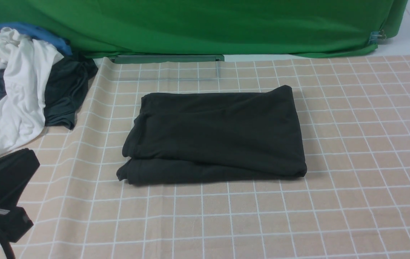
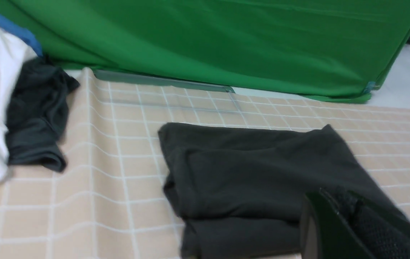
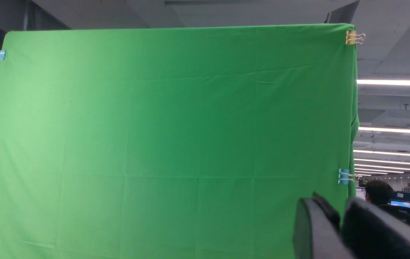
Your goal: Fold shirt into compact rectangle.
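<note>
Though folded, shirt point(image 1: 213, 135) beside left tool point(image 2: 348, 225)

No readable text anywhere, honestly. The folded shirt point(image 1: 215, 133) shows plain black, no print or label facing up. The monitor point(image 3: 409, 208) far off might carry something, but it's too small to tell.

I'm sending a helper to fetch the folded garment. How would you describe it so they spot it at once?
Find the beige checked tablecloth in front of the green backdrop. Near its middle lies the black shirt, folded into a flat rectangle. The only other clothes are a crumpled heap of garments at the far left, white, blue and dark grey.
</note>
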